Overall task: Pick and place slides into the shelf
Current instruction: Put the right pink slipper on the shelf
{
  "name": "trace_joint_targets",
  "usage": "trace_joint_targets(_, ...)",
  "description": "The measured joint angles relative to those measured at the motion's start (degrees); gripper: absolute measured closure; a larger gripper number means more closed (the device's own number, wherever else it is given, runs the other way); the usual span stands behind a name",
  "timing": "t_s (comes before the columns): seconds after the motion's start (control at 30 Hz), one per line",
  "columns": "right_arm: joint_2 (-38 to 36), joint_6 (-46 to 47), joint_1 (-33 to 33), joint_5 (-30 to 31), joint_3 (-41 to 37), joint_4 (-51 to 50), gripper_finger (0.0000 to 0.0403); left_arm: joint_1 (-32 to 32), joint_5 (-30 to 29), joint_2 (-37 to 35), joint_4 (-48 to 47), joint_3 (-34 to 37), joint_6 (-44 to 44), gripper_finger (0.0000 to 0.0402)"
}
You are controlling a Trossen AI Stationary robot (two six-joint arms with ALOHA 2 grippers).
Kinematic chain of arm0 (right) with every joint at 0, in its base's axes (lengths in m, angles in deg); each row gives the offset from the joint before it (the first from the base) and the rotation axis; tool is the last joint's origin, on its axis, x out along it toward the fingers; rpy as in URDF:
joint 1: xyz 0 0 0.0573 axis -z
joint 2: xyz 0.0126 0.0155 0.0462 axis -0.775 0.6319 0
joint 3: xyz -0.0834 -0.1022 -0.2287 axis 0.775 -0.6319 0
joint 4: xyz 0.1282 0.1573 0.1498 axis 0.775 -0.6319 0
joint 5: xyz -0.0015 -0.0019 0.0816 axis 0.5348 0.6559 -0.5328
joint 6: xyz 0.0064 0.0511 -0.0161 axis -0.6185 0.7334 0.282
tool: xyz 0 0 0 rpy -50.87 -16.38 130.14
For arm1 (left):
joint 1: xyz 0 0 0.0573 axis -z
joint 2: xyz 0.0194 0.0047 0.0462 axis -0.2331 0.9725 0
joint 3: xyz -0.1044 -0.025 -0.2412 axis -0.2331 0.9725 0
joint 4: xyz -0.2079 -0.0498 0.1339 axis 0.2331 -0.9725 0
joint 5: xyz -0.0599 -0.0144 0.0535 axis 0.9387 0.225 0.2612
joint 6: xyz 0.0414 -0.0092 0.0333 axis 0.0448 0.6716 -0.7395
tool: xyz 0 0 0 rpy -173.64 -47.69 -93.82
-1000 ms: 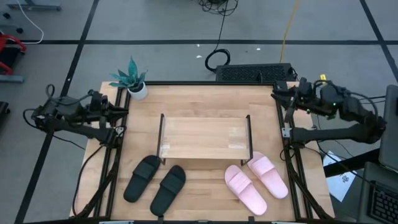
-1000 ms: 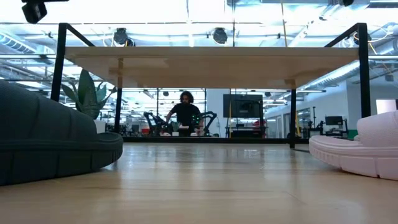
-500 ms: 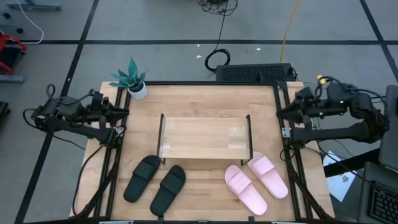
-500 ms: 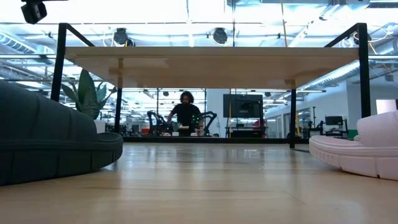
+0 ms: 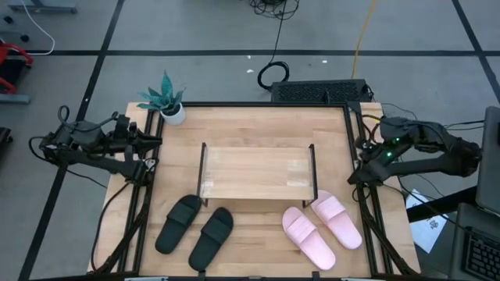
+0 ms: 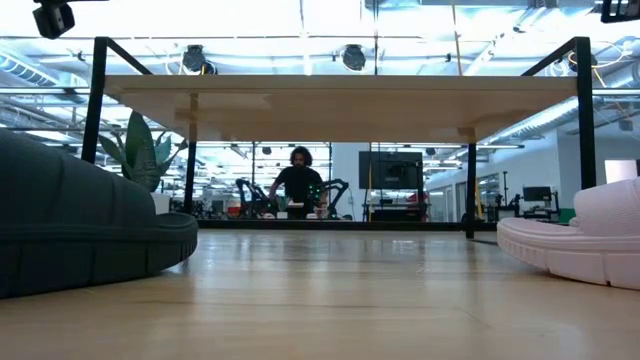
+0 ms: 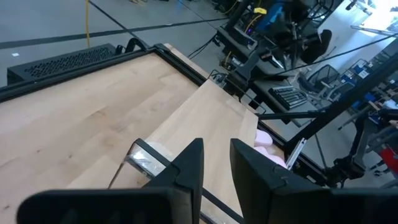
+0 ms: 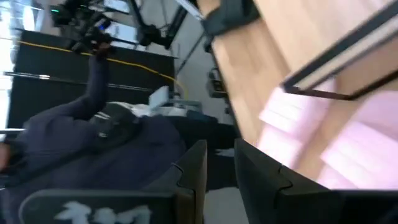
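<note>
The left gripper (image 7: pixel 216 163) hung at the table's (image 5: pixel 258 117) left edge, its fingers a narrow gap apart and holding nothing. Ahead of it and lower stood the shelf (image 5: pixel 256 172), with a pink slide (image 7: pixel 266 138) showing past the shelf's far end. The right gripper (image 8: pixel 220 163) hung at the right edge, fingers likewise narrowly parted and empty, with pink slides and a shelf frame (image 8: pixel 336 62) just beyond its tips. Only the high view showed all four: the black slides (image 5: pixel 194 229) and pink slides (image 5: pixel 323 226) on the table in front of the shelf, none under it. Only the low view looked beneath the shelf board (image 6: pixel 340 105), and showed a person (image 6: pixel 299 184) far behind.
</note>
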Motion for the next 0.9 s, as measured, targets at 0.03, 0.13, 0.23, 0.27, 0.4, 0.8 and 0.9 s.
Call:
trace_joint_targets(0.03, -0.2, 1.5, -0.4, 0.0, 0.0, 2.0, 0.0330, 0.0, 0.0, 0.0, 0.0, 0.0, 0.0, 0.0325)
trace_joint_targets(0.13, -1.1, 6.8, -1.8, 1.3, 0.0, 11.1, 0.0330, 0.0, 0.0, 0.0, 0.0, 0.0, -0.1, 0.0325)
trace_joint_targets(0.23, -2.2, 10.3, -3.8, 3.1, 0.0, 20.0, 0.0330, 0.0, 0.0, 0.0, 0.0, 0.0, -0.1, 0.0325)
trace_joint_targets(0.27, -2.3, 11.1, -4.7, 4.0, 0.0, 21.6, 0.0330, 0.0, 0.0, 0.0, 0.0, 0.0, -0.1, 0.0325)
trace_joint_targets(0.4, -1.8, 13.0, -8.7, 7.5, 0.0, 20.8, 0.0330, 0.0, 0.0, 0.0, 0.0, 0.0, -0.1, 0.0325)
trace_joint_targets(0.8, 10.8, 13.1, -29.3, 21.8, 0.0, 42.8, 0.0330, 0.0, 0.0, 0.0, 0.0, 0.0, -0.4, 0.0325)
trace_joint_targets(0.9, 15.2, 13.0, -35.7, 27.1, 0.0, 46.9, 0.0330, 0.0, 0.1, 0.0, 0.0, 0.0, -1.6, 0.0325)
